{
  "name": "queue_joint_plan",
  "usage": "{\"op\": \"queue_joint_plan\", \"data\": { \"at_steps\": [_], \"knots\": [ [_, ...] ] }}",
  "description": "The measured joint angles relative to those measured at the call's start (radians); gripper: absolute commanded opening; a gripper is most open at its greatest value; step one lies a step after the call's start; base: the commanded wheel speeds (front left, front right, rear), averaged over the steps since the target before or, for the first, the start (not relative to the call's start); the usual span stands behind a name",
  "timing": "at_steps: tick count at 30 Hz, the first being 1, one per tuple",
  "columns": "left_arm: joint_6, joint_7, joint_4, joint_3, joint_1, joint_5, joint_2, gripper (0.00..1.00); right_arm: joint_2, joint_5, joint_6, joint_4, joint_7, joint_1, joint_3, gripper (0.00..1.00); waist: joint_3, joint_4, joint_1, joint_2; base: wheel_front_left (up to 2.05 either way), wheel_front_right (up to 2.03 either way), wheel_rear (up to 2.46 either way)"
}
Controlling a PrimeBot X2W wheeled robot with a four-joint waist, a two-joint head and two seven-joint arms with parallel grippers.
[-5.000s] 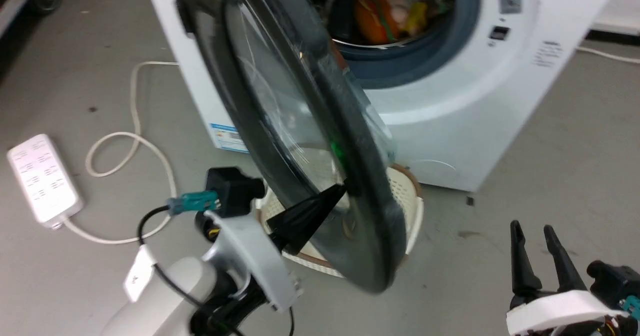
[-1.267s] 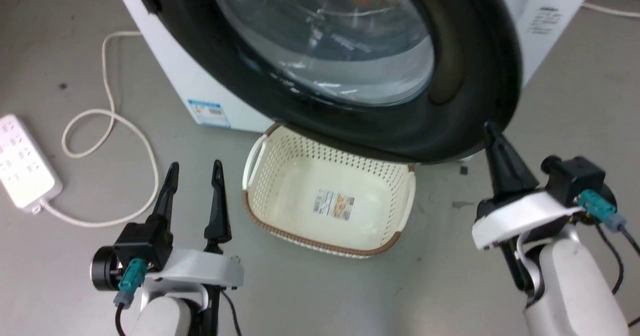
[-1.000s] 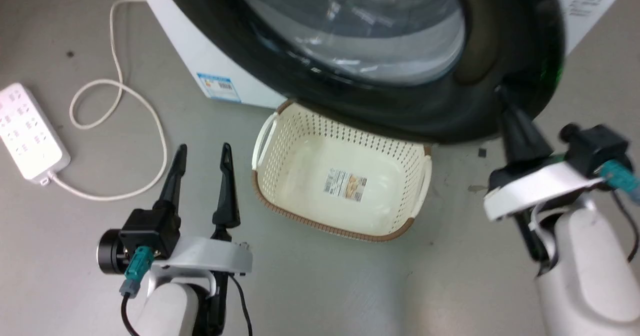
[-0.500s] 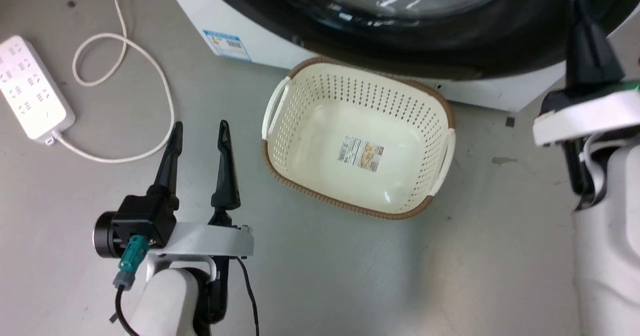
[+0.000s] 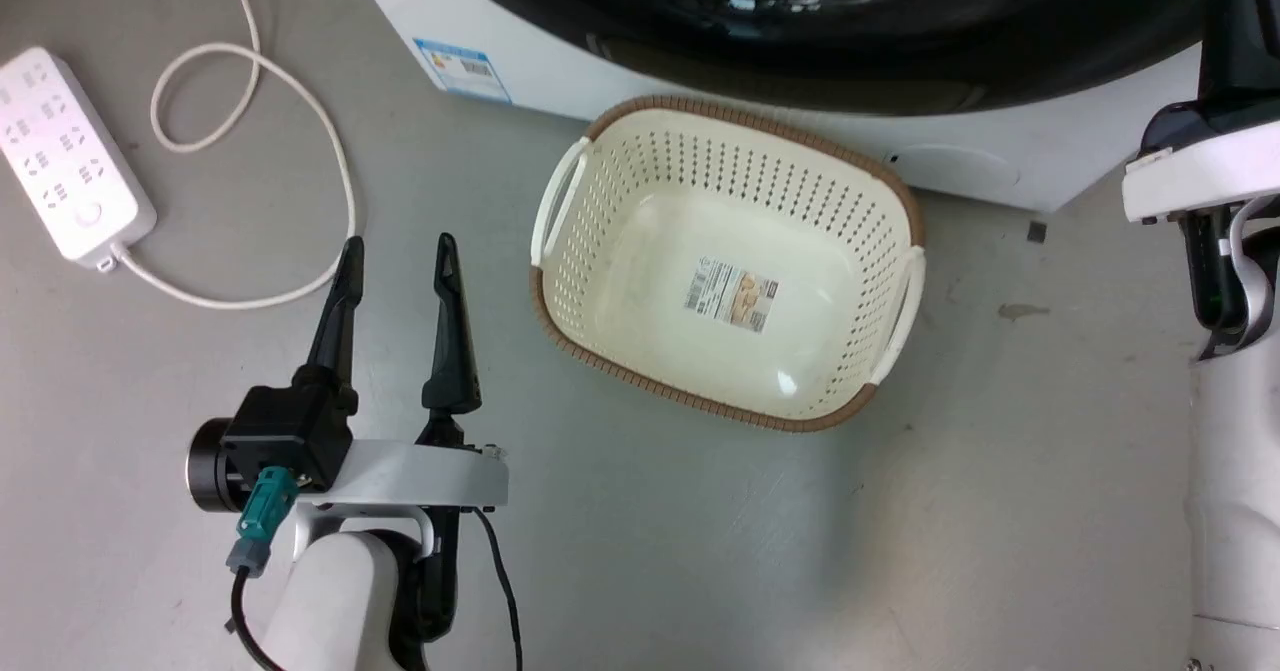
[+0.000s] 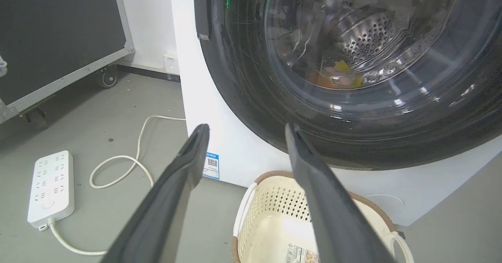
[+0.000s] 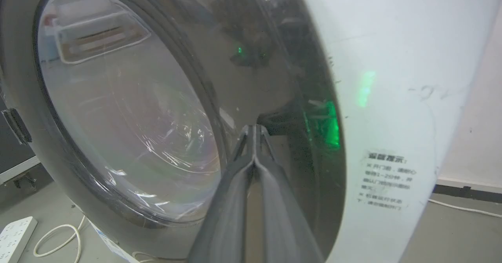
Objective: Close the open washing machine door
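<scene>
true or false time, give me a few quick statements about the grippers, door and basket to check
1. The left gripper is shut. False: its fingers stand apart, over the floor.
2. The right gripper has its fingers closed together, tips at the door, on its black rim. True.
3. The basket is full of laundry. False: it holds only a label on its bottom.
4. Coloured items show in the drum through the door glass. True.
5. The power strip lies in the basket. False: it lies on the floor, apart from it.
</scene>
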Motion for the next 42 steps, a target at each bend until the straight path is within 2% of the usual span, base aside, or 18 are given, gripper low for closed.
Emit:
{"op": "queue_joint_plan", "data": {
  "at_steps": [5, 7, 8, 9, 10, 22, 28, 31, 36, 37, 38, 39, 42],
  "knots": [
    [-0.016, 0.0, 0.021, 0.009, 0.001, 0.007, -0.001, 1.0, 0.002, 0.005, -0.001, -0.005, -0.016, 0.029, 0.003, 0.0, -0.043, -0.01, 0.0, 0.0, 0.0, 0.0, 0.0],
    [-0.026, 0.0, 0.035, 0.021, 0.006, 0.01, 0.0, 1.0, 0.007, 0.011, -0.001, -0.023, -0.023, 0.104, 0.018, 0.0, -0.092, -0.024, -0.0001, 0.0, 0.0, 0.0, 0.0],
    [-0.037, 0.0, 0.056, 0.038, 0.04, 0.013, 0.004, 1.0, 0.026, 0.011, -0.001, -0.059, -0.032, 0.238, 0.041, 0.0, -0.171, -0.051, -0.0002, 0.0, 0.0, 0.0, 0.0],
    [-0.037, 0.0, 0.056, 0.038, 0.04, 0.013, 0.004, 1.0, 0.026, 0.011, -0.001, -0.059, -0.032, 0.238, 0.041, 0.0, -0.171, -0.051, -0.0002, 0.0, 0.0, 0.0, 0.0],
    [-0.043, 0.0, 0.068, 0.043, 0.067, 0.017, 0.009, 1.0, 0.032, 0.011, -0.001, -0.068, -0.032, 0.313, 0.052, 0.0, -0.216, -0.068, -0.0003, 0.0, 0.0, 0.0, 0.0],
    [-0.051, 0.0, 0.098, 0.065, 0.182, 0.005, 0.034, 1.0, 0.038, 0.085, -0.001, -0.132, 0.015, 0.608, 0.085, 0.0, -0.45, -0.196, -0.0005, 0.0, 0.0, 0.0, 0.0],
    [-0.051, 0.002, 0.095, 0.065, 0.197, -0.004, 0.037, 1.0, 0.037, 0.113, -0.001, -0.169, 0.038, 0.694, 0.101, 0.0, -0.503, -0.235, -0.0003, -0.0001, 0.0, 0.0, 0.0],
    [-0.051, 0.019, 0.09, 0.062, 0.206, -0.009, 0.043, 1.0, 0.038, 0.14, -0.001, -0.188, 0.058, 0.774, 0.146, 0.0, -0.525, -0.25, -0.0002, -0.0001, 0.0, 0.0, 0.0],
    [-0.051, 0.036, 0.092, 0.059, 0.21, -0.012, 0.047, 1.0, 0.038, 0.154, -0.001, -0.19, 0.062, 0.804, 0.173, 0.0, -0.525, -0.247, -0.0001, 0.0, 0.0, 0.0, 0.0],
    [-0.051, 0.036, 0.092, 0.059, 0.21, -0.012, 0.047, 1.0, 0.038, 0.154, -0.001, -0.19, 0.062, 0.804, 0.173, 0.2, -0.525, -0.247, -0.0001, 0.0, 0.0, 0.0, 0.0],
    [-0.05, 0.043, 0.094, 0.057, 0.21, -0.016, 0.05, 1.0, 0.038, 0.157, -0.001, -0.19, 0.062, 0.809, 0.176, 0.87, -0.523, -0.245, -0.0001, 0.0, 0.0, 0.0, 0.0],
    [-0.05, 0.043, 0.094, 0.057, 0.21, -0.016, 0.05, 1.0, 0.038, 0.157, -0.001, -0.19, 0.062, 0.809, 0.176, 1.0, -0.523, -0.245, -0.0001, 0.0, 0.0, 0.0, 0.0],
    [-0.05, 0.045, 0.096, 0.054, 0.21, -0.017, 0.051, 1.0, 0.038, 0.157, -0.001, -0.19, 0.062, 0.809, 0.175, 1.0, -0.52, -0.241, -0.0001, -0.0001, 0.0, 0.0, 0.0]
  ]
}}
